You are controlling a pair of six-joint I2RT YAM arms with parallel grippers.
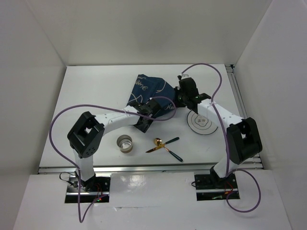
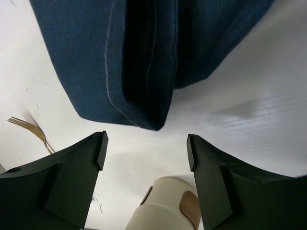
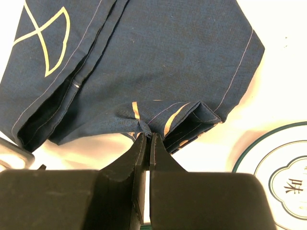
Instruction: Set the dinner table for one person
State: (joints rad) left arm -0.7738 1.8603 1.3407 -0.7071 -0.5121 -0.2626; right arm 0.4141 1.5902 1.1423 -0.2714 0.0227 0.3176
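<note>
Nearest us, the white dinner table (image 1: pixel 81 96) stretches from the arm bases to the back wall, carrying everything. On its near part stand a small metal cup (image 1: pixel 125 143) and loosely crossed cutlery (image 1: pixel 157 142). Beyond them, our left gripper (image 2: pixel 146 143) hangs with jaws wide apart and nothing between them, a folded edge of the navy placemat (image 3: pixel 158 57) just ahead. Our right gripper (image 3: pixel 146 139) is clenched on a bunched fold of that cloth, beside a round plate (image 1: pixel 199 125). Farther back the placemat lies crumpled, not spread. We judge that, with only one pinch, a pull could drag the cloth doubled over, brush the plate, or let the thin fold slip free.
</note>
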